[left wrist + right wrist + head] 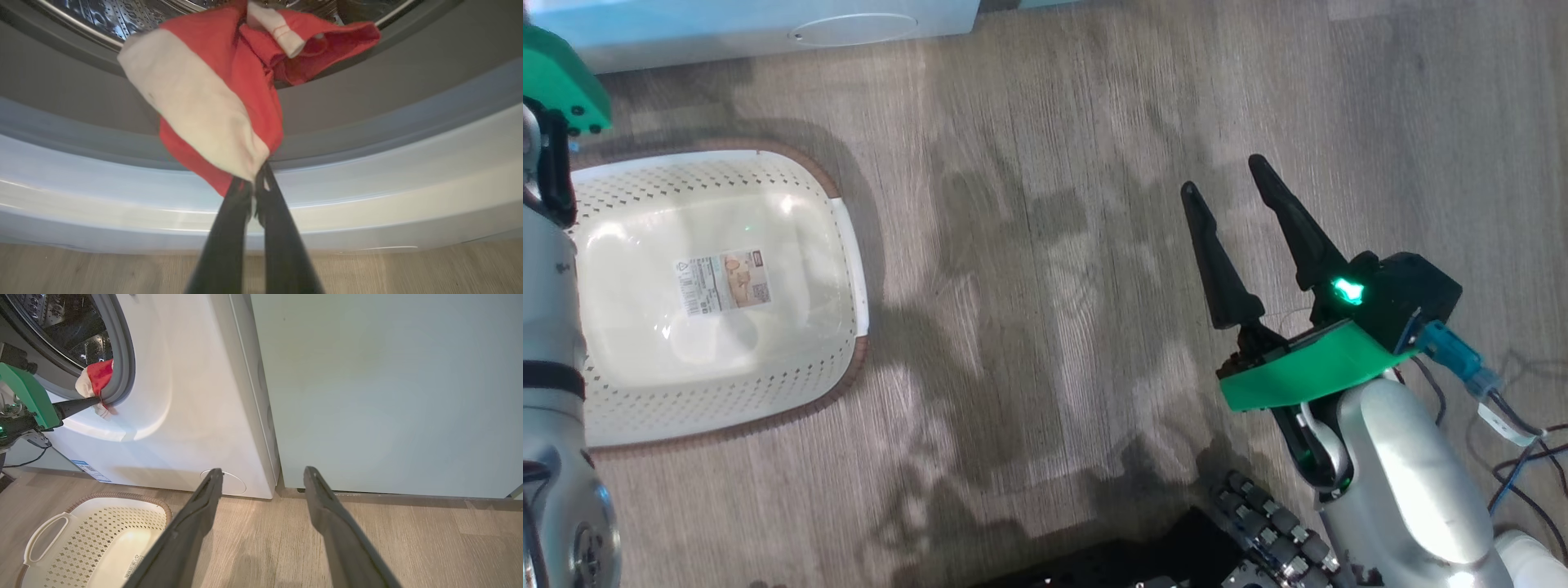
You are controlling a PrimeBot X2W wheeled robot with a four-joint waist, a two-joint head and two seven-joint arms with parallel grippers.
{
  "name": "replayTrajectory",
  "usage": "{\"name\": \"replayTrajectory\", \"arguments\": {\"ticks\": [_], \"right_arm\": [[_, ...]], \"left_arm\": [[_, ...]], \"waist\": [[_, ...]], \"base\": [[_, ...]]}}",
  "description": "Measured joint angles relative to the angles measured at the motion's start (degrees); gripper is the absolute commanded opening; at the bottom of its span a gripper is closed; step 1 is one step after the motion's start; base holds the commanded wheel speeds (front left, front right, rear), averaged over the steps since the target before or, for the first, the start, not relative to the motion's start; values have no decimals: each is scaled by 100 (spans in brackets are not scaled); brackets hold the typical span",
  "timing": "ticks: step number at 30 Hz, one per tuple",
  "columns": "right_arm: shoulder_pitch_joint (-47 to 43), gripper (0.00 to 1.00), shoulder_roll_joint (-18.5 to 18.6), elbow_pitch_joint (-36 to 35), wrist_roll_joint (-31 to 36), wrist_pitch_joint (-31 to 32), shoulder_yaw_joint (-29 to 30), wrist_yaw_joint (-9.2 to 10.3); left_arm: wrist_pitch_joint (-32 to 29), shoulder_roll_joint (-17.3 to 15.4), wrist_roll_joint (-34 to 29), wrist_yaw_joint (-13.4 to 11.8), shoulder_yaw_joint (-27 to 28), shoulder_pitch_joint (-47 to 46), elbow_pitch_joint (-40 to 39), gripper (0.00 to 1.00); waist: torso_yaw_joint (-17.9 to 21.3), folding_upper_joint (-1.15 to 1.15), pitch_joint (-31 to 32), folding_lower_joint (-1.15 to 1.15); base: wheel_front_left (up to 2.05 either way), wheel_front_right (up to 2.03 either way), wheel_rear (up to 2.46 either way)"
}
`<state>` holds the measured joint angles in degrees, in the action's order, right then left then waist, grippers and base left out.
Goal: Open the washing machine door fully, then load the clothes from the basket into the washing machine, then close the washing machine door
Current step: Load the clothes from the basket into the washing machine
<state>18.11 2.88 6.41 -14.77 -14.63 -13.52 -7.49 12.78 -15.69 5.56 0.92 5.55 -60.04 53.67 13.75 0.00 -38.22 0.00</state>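
- The right tool [1222, 175] hangs above the floor. Its two long, dark, tapering fingers are spread wide with nothing between them. A bright green plastic plate and a glowing green light sit at its base, on a smooth silver arm.
- The floor [1054, 245] is grey-brown wood-look plank with straight grain and soft shadows across it.
- The basket [792, 175] stands on the floor to the robot's left, near the washer's foot. It is a cream-white plastic rounded rectangle with diamond-perforated walls, a brown rim and white loop handles. A label sticker [723, 282] lies on its glossy base.
- The left tool [258, 173] is closed, its slim dark fingers pinching the lower edge of the clothes [229, 81].
- The clothes are soft bright red fabric with a broad white band. They drape out of the drum mouth, over the grey seal [124, 355], and hang down the front.
- The washing machine [184, 396] is glossy white with a curved recess round its opening. Inside, the perforated steel drum [61, 326] shines. A small round panel [233, 484] and a blue label [90, 469] sit low on its front.
- Just beside it stands a flat, matt, pale teal cabinet front [388, 396].
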Motion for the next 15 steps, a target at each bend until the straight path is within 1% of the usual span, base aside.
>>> {"name": "replayTrajectory", "arguments": {"ticks": [4, 8, 12, 15], "right_arm": [[7, 100, 0, 20, 0, 0, -3, 0], [7, 100, 0, 13, 0, 0, -18, 0], [15, 100, 0, -7, -55, 0, -47, 0], [23, 100, 0, -27, -123, 0, -92, 0]], "left_arm": [[100, -7, 0, 51, -40, -10, 0, 0], [144, -29, 34, 170, -120, -20, -280, 0], [123, -154, 30, 380, -311, -261, -470, 0], [-158, -348, -63, 526, -558, -685, -589, 0]], "waist": [[-3, 0, 36, 0], [9, 0, 58, 0], [54, 0, -7, 0], [108, 0, -107, 0]], "base": [[0, 0, 0], [0, 0, 0], [0, 0, 0], [0, 0, 0]]}}
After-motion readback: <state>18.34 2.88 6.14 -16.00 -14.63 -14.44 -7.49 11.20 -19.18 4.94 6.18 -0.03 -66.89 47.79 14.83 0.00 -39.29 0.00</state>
